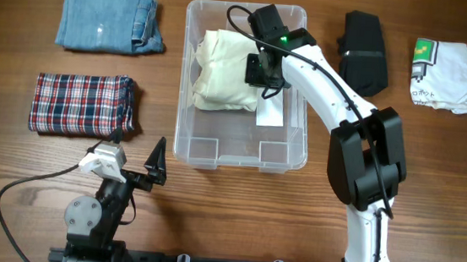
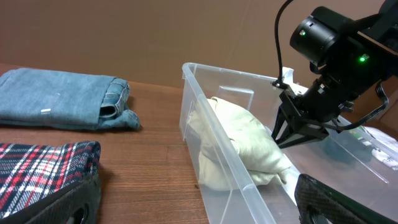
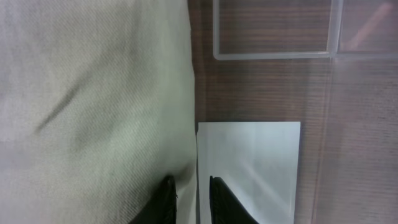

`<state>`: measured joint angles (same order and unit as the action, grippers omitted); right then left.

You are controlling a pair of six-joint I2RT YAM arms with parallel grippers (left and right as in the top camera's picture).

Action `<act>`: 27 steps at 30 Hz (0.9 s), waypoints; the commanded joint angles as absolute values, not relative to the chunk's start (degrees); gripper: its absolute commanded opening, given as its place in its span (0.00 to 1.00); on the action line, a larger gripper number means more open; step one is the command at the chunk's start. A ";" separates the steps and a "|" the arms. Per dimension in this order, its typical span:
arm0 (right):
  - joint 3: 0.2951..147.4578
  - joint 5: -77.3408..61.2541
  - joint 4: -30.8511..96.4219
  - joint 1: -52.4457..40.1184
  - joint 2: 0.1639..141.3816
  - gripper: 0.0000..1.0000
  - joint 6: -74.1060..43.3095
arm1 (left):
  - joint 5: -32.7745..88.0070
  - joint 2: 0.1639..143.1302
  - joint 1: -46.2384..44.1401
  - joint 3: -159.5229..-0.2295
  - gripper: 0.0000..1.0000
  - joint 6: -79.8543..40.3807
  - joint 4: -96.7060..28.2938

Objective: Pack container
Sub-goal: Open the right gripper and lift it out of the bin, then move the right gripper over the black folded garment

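In the middle of the table (image 1: 12,145), the container (image 1: 180,101) surrounds the right gripper (image 3: 191,196), whose jaws stand narrowly apart and empty beside the cream garment (image 1: 222,71). The left gripper (image 1: 135,166), jaws wide apart, hangs outside the container's front-left corner.

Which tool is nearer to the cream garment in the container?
Right. The right tool is at the edge of the cream garment, over the container. The left tool is outside the container, beyond its left wall.
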<state>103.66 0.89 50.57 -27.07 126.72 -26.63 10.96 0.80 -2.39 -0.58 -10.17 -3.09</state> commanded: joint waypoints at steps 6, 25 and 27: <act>109.82 -0.23 52.69 -26.48 120.31 0.40 -25.87 | 10.63 0.47 -1.96 -0.32 1.00 -9.26 -3.36; 113.75 3.60 60.05 2.35 107.35 0.92 -11.29 | 10.63 0.47 -1.96 -0.32 1.00 -9.26 -3.36; 113.73 2.46 59.83 4.12 108.36 0.92 -10.41 | 10.63 0.47 -1.96 -0.32 1.00 -9.26 -3.36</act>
